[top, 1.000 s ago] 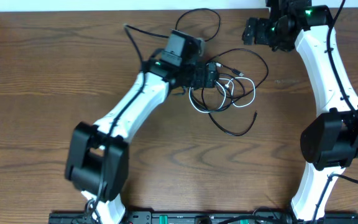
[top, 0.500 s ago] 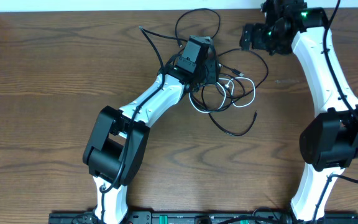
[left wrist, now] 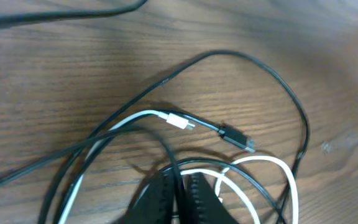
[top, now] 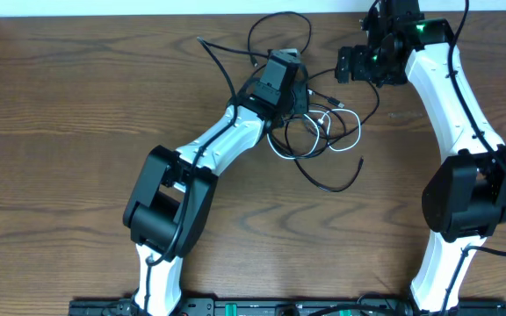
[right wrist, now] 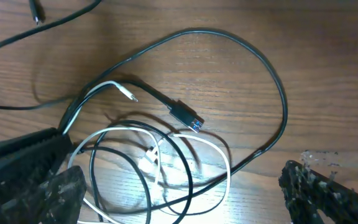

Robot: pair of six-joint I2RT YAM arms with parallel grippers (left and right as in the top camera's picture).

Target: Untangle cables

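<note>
On the wooden table (top: 60, 132) the cables (top: 323, 132) lie knotted in a heap toward 12 o'clock from its centre, black loops wound through a white one. The left gripper (left wrist: 180, 179) sits clenched at the heap's 10 o'clock edge, apparently pinching a black strand (left wrist: 171, 155), while the right gripper (top: 348, 66) hangs spread and empty at its 1 o'clock. The step looks like the first grab; next, I judge, the right must pin a neighbouring loop so the strand draws clear without dragging everything.

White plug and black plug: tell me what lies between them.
In the left wrist view, only a thin black cord lies on the bare table between the white plug and the black plug.
</note>
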